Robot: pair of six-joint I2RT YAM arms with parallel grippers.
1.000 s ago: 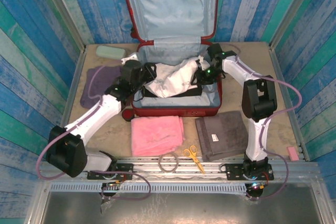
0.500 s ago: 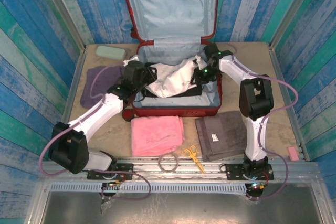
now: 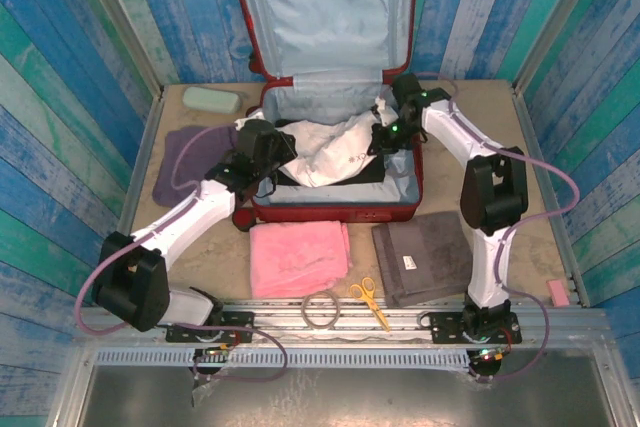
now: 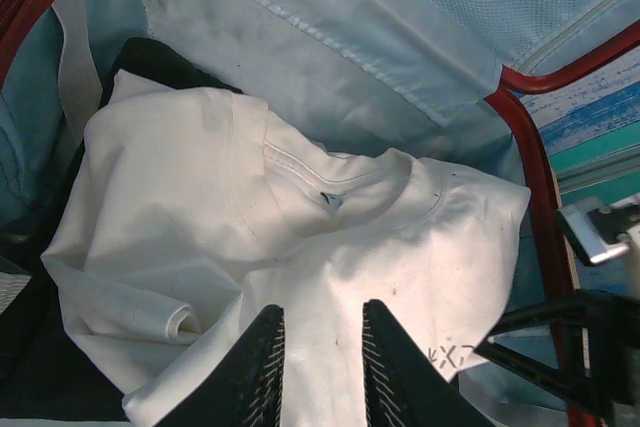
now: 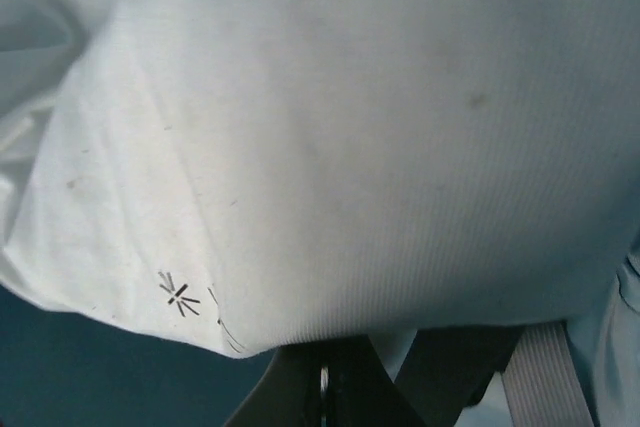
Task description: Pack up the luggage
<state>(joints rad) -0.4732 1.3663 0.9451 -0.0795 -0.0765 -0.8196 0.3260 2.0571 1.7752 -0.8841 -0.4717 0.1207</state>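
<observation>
luggage (image 3: 330,213) laid open at mid-bench (image 3: 200,247) | white shirt (image 3: 335,152) heaped inside it | left fingers (image 4: 268,367) held slightly apart over shirt, by luggage's left wall | right fingers (image 5: 300,392) closed on shirt's hem, by its right wall

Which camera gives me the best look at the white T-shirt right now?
Left wrist: the white T-shirt lies spread with collar and folds clear. Top external shows it small, rumpled inside the luggage; right wrist shows close-up fabric, little shape.
</observation>
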